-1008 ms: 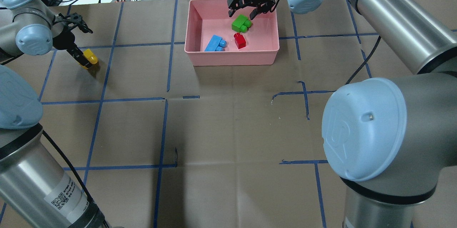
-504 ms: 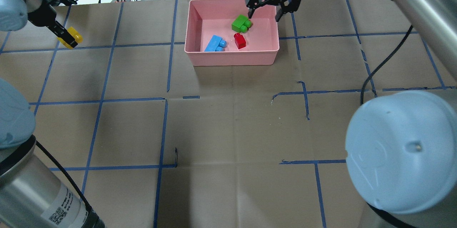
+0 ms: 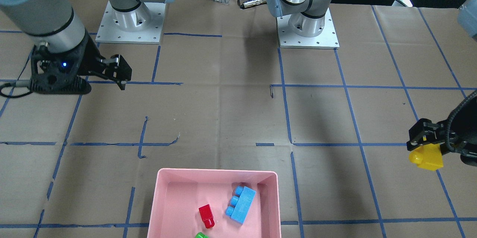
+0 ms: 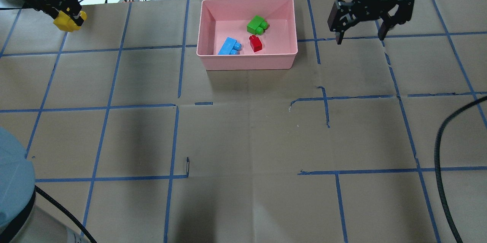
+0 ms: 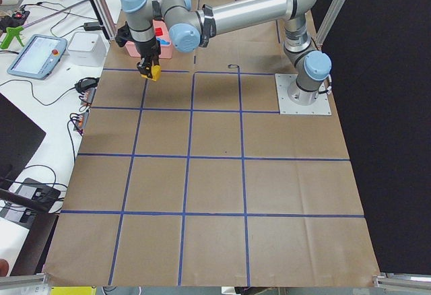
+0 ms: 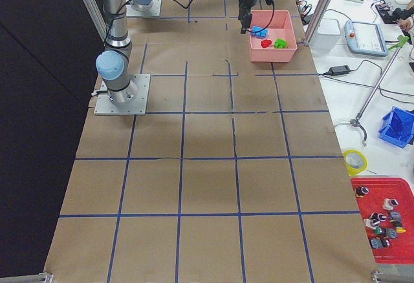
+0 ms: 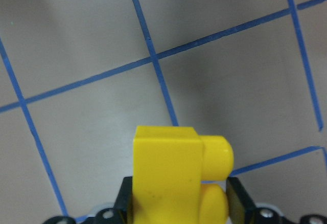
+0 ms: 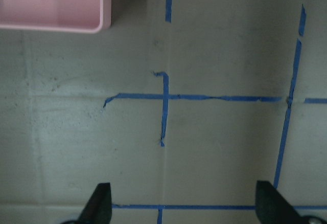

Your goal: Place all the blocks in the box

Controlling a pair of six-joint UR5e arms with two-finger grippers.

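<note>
Left gripper (image 4: 70,16) is closed on the yellow brick (image 4: 68,21), which is held clear of the paper over the far left corner of the table (image 4: 247,132). On the left wrist view the brick's smooth, glossy block and two rounded studs are shown, but its lower part is cut off by the frame edge.

Right gripper (image 4: 359,38) is spread wide and empty, near the far edge between the pink tray (image 4: 247,64) and the far right corner. Only the tips of its dark fingers (image 8: 101,203) are caught on the right wrist view.

The tray, a shallow plastic rectangle with rounded corners, is set at the middle of the far edge. Three studded bricks lie inside it: a green brick (image 4: 257,25), a small red brick (image 4: 255,43) and a longer light-blue brick (image 4: 229,46).

The table is covered in creased brown paper marked off with blue tape (image 4: 110,106).

On the front-facing view the tray's far part and most of the green brick are cut off.
</note>
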